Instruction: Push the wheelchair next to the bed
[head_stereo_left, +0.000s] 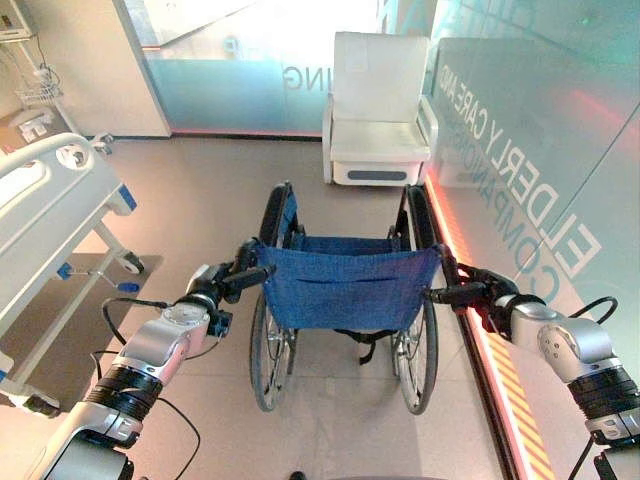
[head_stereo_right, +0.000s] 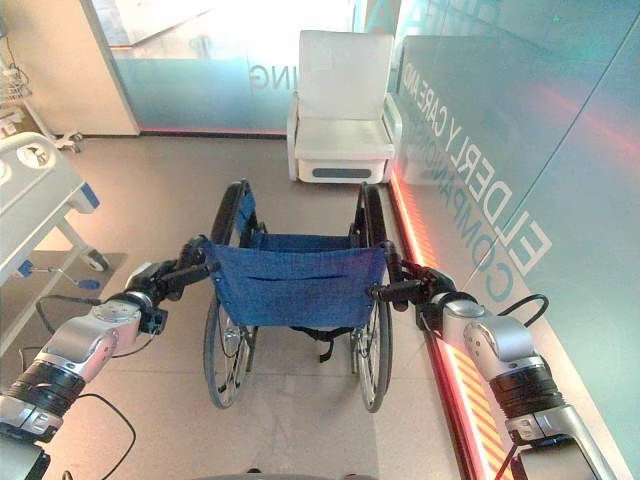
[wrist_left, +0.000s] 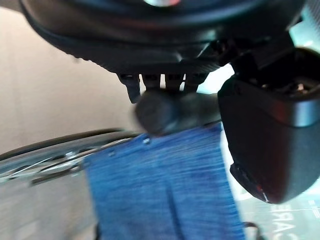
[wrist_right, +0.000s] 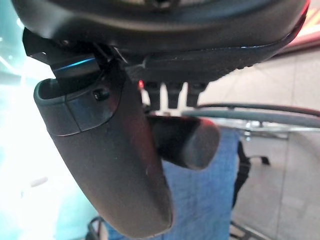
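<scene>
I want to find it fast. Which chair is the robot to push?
Start at the frosted glass wall on the right; a white armchair stands at its far end. Nearer, mid-floor, is the wheelchair, with left hand and right hand open at its handles. It alone has big spoked wheels and a blue cloth back.

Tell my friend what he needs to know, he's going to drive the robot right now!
Left hand: open at the wheelchair's left push handle.
Right hand: open at the right push handle.
Wheelchair: straight ahead, blue back facing the robot, beside the glass wall.
Bed: off to the left.
Done: both hands at the handles.
Left: grip both handles, steer left and push the chair next to the bed.
</scene>
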